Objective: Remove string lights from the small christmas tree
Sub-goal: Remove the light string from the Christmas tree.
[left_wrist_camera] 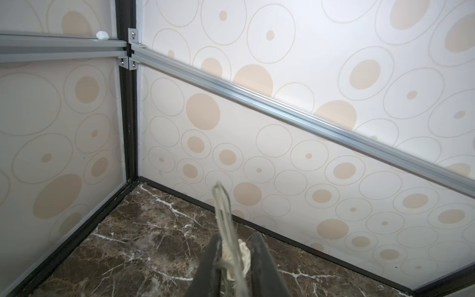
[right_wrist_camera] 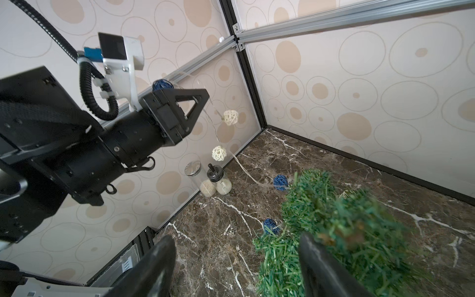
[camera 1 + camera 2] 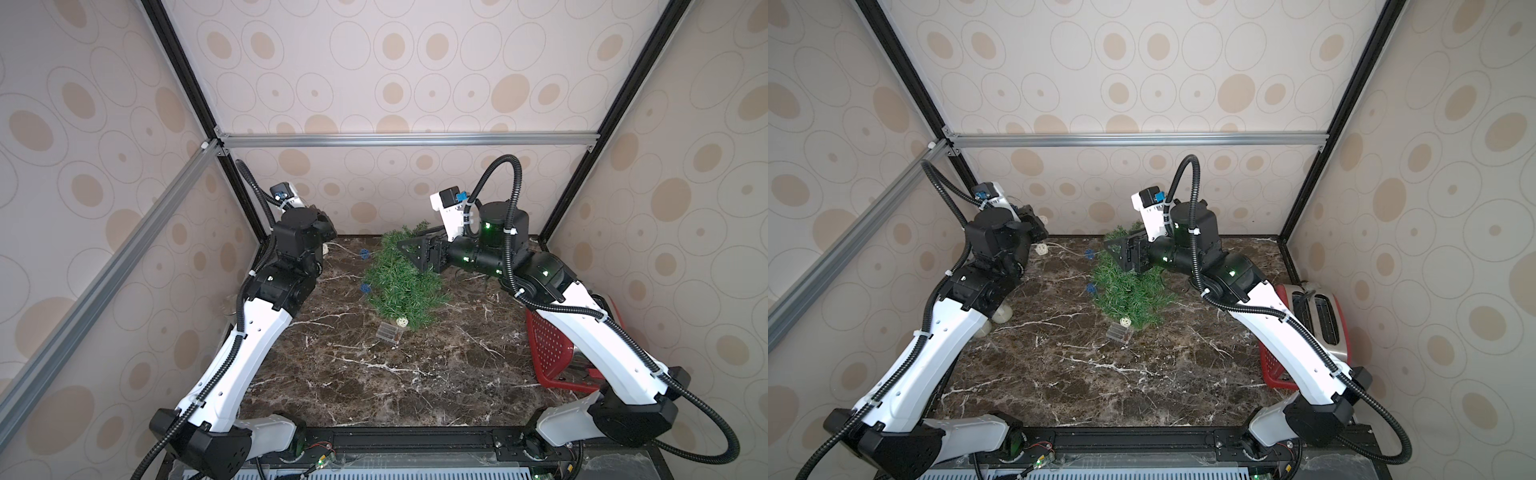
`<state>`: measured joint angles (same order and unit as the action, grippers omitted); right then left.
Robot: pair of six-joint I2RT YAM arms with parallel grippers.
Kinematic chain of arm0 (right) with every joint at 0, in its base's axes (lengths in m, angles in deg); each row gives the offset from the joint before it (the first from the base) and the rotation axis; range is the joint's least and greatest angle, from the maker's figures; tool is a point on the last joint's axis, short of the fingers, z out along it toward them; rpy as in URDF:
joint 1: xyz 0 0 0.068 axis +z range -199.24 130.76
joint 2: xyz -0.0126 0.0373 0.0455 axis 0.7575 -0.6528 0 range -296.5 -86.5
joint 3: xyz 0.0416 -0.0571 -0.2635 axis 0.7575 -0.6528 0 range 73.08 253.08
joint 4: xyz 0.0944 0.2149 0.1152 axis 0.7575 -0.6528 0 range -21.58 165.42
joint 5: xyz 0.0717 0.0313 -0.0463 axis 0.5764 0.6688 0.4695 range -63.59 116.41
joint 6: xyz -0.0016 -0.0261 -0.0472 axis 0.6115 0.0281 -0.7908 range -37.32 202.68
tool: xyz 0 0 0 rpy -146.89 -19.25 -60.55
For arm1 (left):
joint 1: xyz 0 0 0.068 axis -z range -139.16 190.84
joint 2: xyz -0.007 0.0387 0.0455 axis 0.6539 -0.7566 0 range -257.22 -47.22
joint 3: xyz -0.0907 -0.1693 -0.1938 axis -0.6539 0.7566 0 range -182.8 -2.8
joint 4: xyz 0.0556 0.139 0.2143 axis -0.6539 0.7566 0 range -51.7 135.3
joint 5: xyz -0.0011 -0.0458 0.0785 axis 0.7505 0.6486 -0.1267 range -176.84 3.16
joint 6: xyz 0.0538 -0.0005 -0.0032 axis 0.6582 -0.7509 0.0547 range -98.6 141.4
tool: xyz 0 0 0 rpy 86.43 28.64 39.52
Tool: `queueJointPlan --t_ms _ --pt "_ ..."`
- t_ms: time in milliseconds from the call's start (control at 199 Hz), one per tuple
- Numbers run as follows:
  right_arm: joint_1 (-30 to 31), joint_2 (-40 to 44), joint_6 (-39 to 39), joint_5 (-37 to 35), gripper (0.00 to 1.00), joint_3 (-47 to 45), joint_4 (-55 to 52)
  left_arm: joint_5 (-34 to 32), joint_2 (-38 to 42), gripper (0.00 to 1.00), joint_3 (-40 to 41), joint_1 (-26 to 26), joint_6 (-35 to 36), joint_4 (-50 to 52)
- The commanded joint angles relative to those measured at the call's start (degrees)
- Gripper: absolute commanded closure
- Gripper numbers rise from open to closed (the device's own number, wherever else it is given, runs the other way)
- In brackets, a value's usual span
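- left gripper (image 1: 235, 248): fingers nearly pressed together, pinching the clear wire of the string lights (image 2: 218, 153) w/ a cream woven ball hanging just past the fingertips. It's held up high by the back-left corner, prob to lift the strand up and off the branches.
- strand drops from there to the small christmas tree (image 3: 399, 278), mid-bench and leaning. Two blue balls (image 3: 365, 253) sit just beside its left side. A cream ball (image 3: 401, 321) and the clear battery box (image 3: 388, 332) lie on the bench (image 3: 374, 374) at its front edge. So only partly off, imo.
- right gripper (image 2: 236, 246): fingers spread wide, nothing between them, one finger right up against the needles. Steadying the tree or going for a loop, can't tell which.
- around: two glass jars (image 2: 204, 180) w/ pale filling by the left wall; red basket (image 3: 552, 353) + toaster (image 3: 1316, 320) far right, right together.
- in the way: needles prob snag the wire, and the battery box is dead weight.
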<state>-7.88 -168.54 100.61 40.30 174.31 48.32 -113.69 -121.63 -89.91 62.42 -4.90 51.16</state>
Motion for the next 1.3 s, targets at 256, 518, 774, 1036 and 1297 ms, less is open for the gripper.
queueJointPlan --t_ms 256,518,774,1036,1297 --pt "-4.6 4.8 0.1 4.7 0.23 -1.9 3.0 -0.3 -13.8 1.00 -19.1 -2.1 4.1 1.6" --pt "-10.7 3.7 3.3 8.6 0.22 -3.5 6.0 2.2 -22.4 1.00 -31.8 -4.1 5.0 4.9" --pt "-15.7 2.0 5.4 11.2 0.22 -4.5 8.4 4.6 -29.4 1.00 -42.1 -4.4 5.5 7.2" --pt "-23.0 -6.9 9.4 23.3 0.22 -3.1 16.2 17.3 -39.3 1.00 -53.7 -4.4 2.0 9.6" --pt "-24.4 -20.1 7.6 30.6 0.17 5.1 18.0 30.6 -48.5 1.00 -62.7 -4.3 -3.5 6.6"
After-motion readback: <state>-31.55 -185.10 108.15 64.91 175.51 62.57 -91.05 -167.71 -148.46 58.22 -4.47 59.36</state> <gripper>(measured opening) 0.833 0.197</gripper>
